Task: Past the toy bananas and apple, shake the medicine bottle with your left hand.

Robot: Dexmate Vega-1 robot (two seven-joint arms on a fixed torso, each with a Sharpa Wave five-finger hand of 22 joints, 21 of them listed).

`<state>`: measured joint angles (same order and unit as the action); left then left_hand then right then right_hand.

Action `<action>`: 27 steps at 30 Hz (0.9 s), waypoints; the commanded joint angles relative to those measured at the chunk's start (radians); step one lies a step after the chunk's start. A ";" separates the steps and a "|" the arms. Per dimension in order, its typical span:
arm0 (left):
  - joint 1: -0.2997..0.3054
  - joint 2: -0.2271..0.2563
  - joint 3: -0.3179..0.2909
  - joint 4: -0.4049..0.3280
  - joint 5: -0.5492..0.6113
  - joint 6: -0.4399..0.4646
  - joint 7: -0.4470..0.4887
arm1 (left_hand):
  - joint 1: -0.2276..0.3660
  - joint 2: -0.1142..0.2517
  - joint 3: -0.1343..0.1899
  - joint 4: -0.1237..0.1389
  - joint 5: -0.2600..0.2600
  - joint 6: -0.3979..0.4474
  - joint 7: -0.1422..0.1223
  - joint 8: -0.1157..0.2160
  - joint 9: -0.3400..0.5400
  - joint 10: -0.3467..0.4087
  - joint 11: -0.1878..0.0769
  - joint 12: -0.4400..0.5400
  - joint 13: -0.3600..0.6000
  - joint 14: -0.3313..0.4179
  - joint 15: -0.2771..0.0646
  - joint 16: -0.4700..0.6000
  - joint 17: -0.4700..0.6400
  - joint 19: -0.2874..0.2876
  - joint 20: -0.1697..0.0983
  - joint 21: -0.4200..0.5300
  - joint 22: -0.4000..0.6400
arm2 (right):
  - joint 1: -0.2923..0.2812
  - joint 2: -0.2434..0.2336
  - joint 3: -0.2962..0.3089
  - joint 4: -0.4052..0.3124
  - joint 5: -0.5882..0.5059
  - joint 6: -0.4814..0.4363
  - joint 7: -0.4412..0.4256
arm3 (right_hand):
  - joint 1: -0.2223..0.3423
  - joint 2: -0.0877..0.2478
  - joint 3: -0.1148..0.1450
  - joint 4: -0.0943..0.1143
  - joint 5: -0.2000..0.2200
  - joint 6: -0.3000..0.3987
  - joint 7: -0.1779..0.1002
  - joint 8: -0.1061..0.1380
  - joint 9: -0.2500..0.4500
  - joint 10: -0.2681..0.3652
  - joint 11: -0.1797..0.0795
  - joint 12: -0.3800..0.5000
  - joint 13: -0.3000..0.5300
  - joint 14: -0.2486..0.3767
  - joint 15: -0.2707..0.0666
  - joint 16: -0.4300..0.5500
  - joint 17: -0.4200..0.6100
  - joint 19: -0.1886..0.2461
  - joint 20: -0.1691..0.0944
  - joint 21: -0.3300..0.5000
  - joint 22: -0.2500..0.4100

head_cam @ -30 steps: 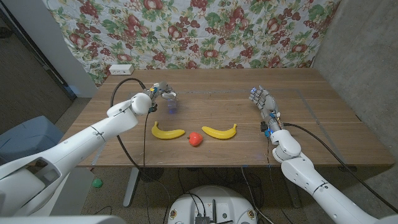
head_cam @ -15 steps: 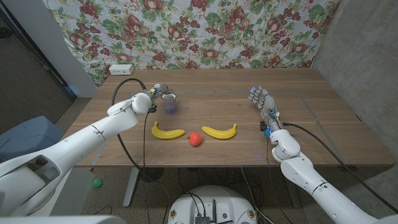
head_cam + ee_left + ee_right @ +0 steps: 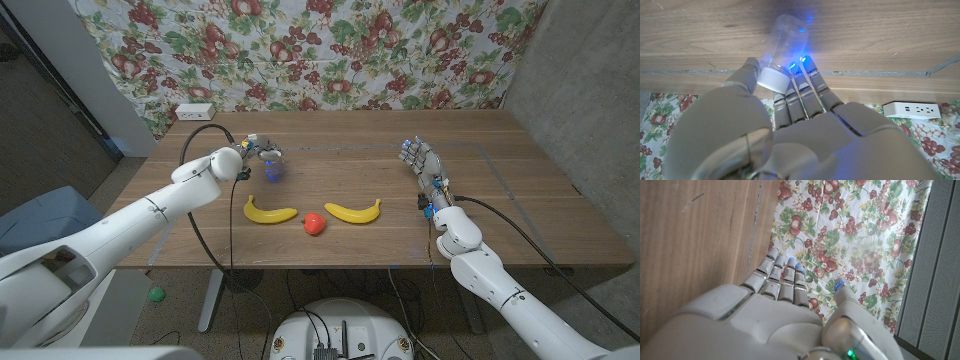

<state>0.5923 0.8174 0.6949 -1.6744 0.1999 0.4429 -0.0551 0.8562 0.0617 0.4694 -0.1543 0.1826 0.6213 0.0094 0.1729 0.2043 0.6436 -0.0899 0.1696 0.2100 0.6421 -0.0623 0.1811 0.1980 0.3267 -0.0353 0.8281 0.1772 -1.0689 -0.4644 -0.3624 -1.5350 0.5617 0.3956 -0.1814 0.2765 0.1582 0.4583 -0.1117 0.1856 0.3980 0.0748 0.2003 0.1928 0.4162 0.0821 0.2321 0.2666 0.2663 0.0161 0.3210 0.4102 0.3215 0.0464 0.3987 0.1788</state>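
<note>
Wooden table (image 3: 520, 190) carried the bananas (image 3: 270, 212) and apple (image 3: 314, 223) near its front edge; beyond them the left hand (image 3: 258, 150) released the bottle (image 3: 272, 169) at its cap, body standing on the table, while the right hand (image 3: 420, 160) stood empty, fingers extended.

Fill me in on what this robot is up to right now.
The left robot hand lets go of a small clear medicine bottle near its white cap as it stands on the wooden table, beyond the toy fruit. In the left wrist view the bottle glows blue from the fingertip lights. Two toy bananas lie in a row near the front edge with a red apple between them. The right robot hand holds nothing, fingers apart, over the table's right side.
</note>
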 commanded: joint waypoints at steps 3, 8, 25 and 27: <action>0.002 0.002 -0.008 -0.005 -0.006 -0.012 0.011 | -0.034 -0.032 -0.040 -0.004 0.006 -0.148 -0.016 -0.006 -0.007 -0.162 0.026 0.002 -0.003 -0.117 -0.024 0.003 0.002 -0.069 0.025 -0.042 0.000 | 0.011 0.003 -0.002 0.012 0.004 -0.003 0.004 | -0.004 0.005 -0.001 -0.001 0.004 0.009 -0.001 0.002 0.003 0.007 0.000 0.000 0.006 0.006 0.000 -0.004 0.006 0.006 -0.002 -0.007 0.003; 0.018 0.001 -0.021 -0.011 -0.010 -0.026 0.040 | -0.058 -0.034 -0.064 -0.003 0.006 -0.254 -0.025 -0.003 -0.010 -0.289 0.048 0.001 -0.008 -0.207 0.001 0.001 -0.001 -0.117 0.046 -0.075 0.000 | 0.012 0.003 -0.002 0.014 0.005 -0.002 0.005 | -0.005 0.005 -0.001 -0.001 0.004 0.009 -0.002 0.002 0.003 0.008 0.000 0.000 0.006 0.006 0.002 -0.004 0.006 0.006 -0.002 -0.008 0.003; 0.161 -0.021 -0.150 -0.006 -0.088 -0.260 0.285 | -0.192 -0.038 -0.132 0.028 0.002 -0.482 -0.045 0.005 -0.017 -0.543 0.073 0.010 -0.013 -0.438 0.063 -0.004 -0.006 -0.265 0.083 -0.179 0.003 | 0.007 -0.002 -0.002 0.007 0.005 -0.005 0.006 | -0.006 0.004 -0.002 0.000 0.004 0.010 -0.002 0.003 0.003 0.007 -0.001 -0.001 0.006 0.005 0.003 -0.005 0.006 0.008 -0.001 -0.011 0.003; 0.173 -0.026 -0.163 0.003 -0.103 -0.300 0.299 | -0.216 -0.026 -0.134 0.038 0.002 -0.492 -0.060 0.005 -0.018 -0.562 0.076 0.011 -0.013 -0.453 0.066 0.000 -0.004 -0.274 0.084 -0.187 0.003 | 0.005 -0.001 -0.001 0.005 0.007 -0.006 0.005 | -0.007 0.004 -0.002 0.000 0.003 0.010 -0.001 0.003 0.003 0.006 -0.001 -0.001 0.006 0.005 0.002 -0.006 0.006 0.007 -0.001 -0.011 0.003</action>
<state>0.6883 0.8093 0.6050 -1.6888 0.1504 0.3017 0.1190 0.6633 0.0282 0.3380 -0.1246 0.1824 0.1392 -0.0391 0.1740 0.1858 0.0999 -0.0160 0.1742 0.1952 0.2062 0.0002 0.1812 0.1905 0.0639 0.0449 0.6481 0.1779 -1.0580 -0.4633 -0.3639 -1.5239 0.5675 0.3912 -0.1756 0.2765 0.1582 0.4582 -0.1117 0.1856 0.3980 0.0748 0.2003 0.1928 0.4162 0.0821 0.2321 0.2666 0.2663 0.0161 0.3211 0.4157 0.3214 0.0464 0.3907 0.1788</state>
